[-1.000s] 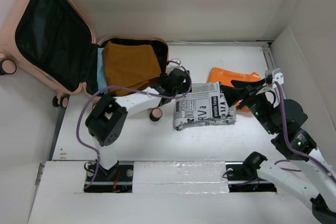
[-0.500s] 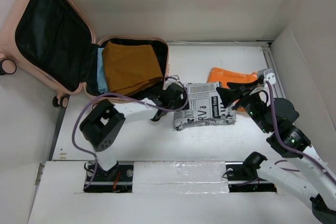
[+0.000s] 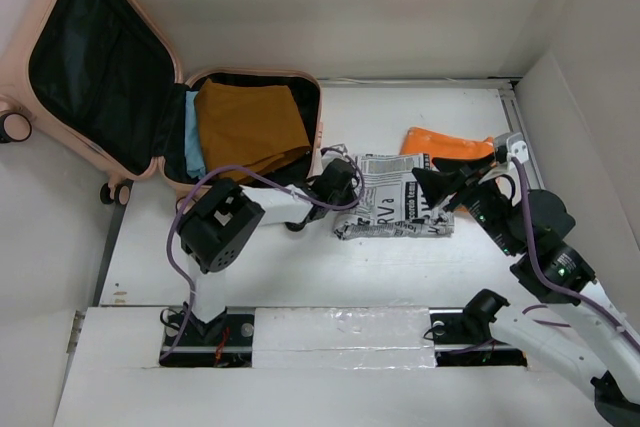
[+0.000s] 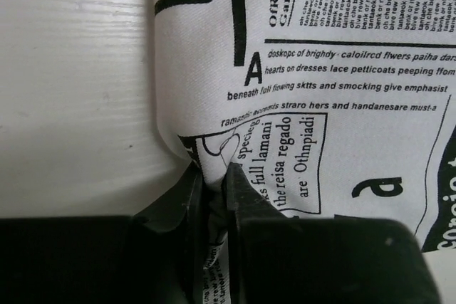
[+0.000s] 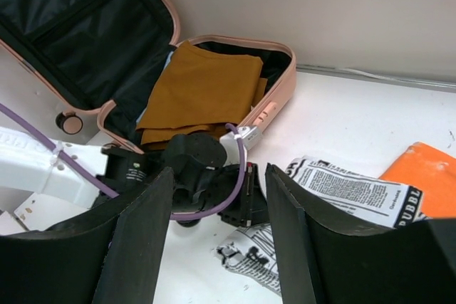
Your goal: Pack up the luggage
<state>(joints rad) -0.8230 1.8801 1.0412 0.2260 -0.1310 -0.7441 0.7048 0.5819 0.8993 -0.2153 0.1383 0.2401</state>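
The white table (image 3: 290, 267) is carrying everything, w/ the luggage (image 3: 100, 67) lying open at its far-left corner: lid leaning back to the left, black lining showing, tub facing up & already holding a mustard garment (image 3: 245, 132) over a pale blue one (image 3: 192, 152). Right of the tub, a newsprint cloth (image 3: 400, 207) is lying folded w/ its long axis running left-right across the table, stretching btwn the two arms. An orange item (image 3: 440, 140) is sitting just beyond its far-right end. The left gripper (image 3: 345, 187) is clamping the cloth's left end; the wrist view shows its jaws pressed tight together w/ a fold of printed fabric (image 4: 342, 69) pinched in them (image 4: 212, 176). The right gripper (image 3: 430, 187) is hovering over the cloth's right end w/ jaws spread wide & nothing in them (image 5: 219, 170); whether it is touching the fabric I can't tell. The key relation: the tub's near-right corner is lying just beside the left gripper, up & to the left of it, so the left arm is much the nearer one & prob. the one leading the cloth in. The right wrist view is looking straight down that line, tub rim (image 5: 281, 83) beyond the left arm. Since the cloth is lying crosswise to the tub opening, I'd guess it needs swinging as well as carrying, & a one-ended grip risks the free end dragging.
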